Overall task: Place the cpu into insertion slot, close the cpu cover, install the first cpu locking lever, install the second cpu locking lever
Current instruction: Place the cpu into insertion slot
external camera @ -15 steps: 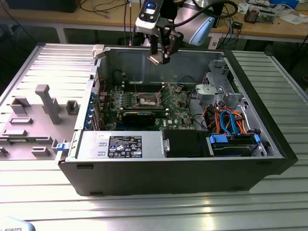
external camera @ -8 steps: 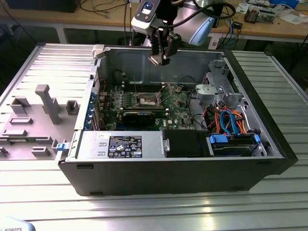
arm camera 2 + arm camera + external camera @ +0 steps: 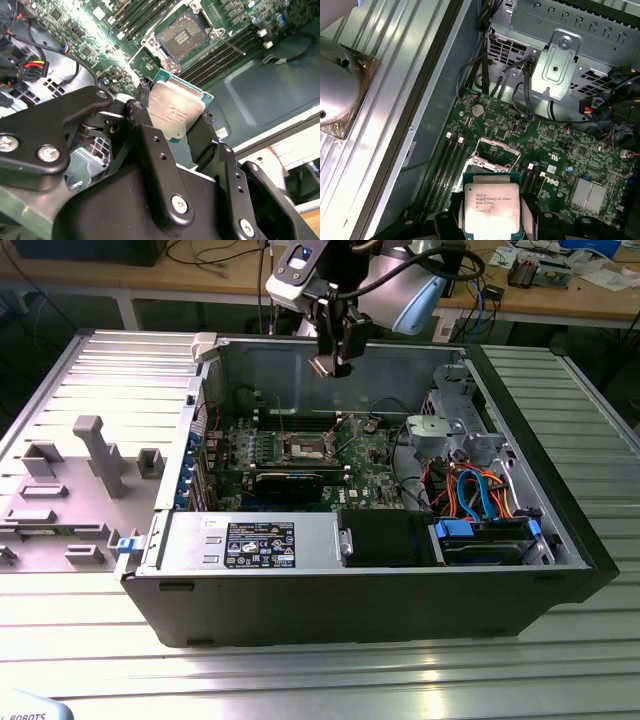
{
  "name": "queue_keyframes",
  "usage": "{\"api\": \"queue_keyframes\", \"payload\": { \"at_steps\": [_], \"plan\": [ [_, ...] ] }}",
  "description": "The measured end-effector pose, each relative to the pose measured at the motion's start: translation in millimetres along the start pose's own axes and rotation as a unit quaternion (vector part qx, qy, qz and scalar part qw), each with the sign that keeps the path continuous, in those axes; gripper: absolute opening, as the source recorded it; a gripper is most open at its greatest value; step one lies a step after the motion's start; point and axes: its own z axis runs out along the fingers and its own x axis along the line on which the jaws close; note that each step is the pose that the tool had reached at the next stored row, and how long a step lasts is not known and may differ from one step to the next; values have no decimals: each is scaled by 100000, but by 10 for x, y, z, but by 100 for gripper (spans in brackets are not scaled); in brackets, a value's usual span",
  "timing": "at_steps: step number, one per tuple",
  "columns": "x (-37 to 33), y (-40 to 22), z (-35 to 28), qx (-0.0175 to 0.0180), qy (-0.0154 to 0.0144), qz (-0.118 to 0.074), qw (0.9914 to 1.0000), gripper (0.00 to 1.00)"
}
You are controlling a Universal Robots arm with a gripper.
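"What has the gripper [image 3: 332, 362] got hold of?"

"The cpu [image 3: 177, 112]. The two black fingers [image 3: 150, 135] are pinched on its opposite edges, with the grey face turned up toward the arm. I'd guess it's held by the edges so nothing touches the contact side and the chip can go down flat."

"And where is it from the insertion slot [image 3: 308, 448]?"

"Well above it, about level with the top of the open computer case [image 3: 350, 605] and clear of the green motherboard [image 3: 375, 455]. In the first wrist view the cpu [image 3: 492, 207] sits just beside the insertion slot [image 3: 495, 157], so I'd say it's roughly lined up over it, not off to one side."

"Is the slot free?"

"Yes. In the second wrist view the insertion slot [image 3: 182, 37] shows a bare, dark centre inside the silver rim, with nothing seated in it."
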Motion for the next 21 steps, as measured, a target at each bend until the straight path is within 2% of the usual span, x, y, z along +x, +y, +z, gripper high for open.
{"api": "queue_keyframes", "payload": {
  "at_steps": [4,7,9,21],
  "plan": [
    [0,-2,29,-28,-284,2623,99965,55],
    [-1,-4,53,27,-440,4811,99883,55],
    [2,-13,57,111,-467,5474,99849,55],
    [3,-16,58,115,-477,5710,99836,55]
  ]
}}
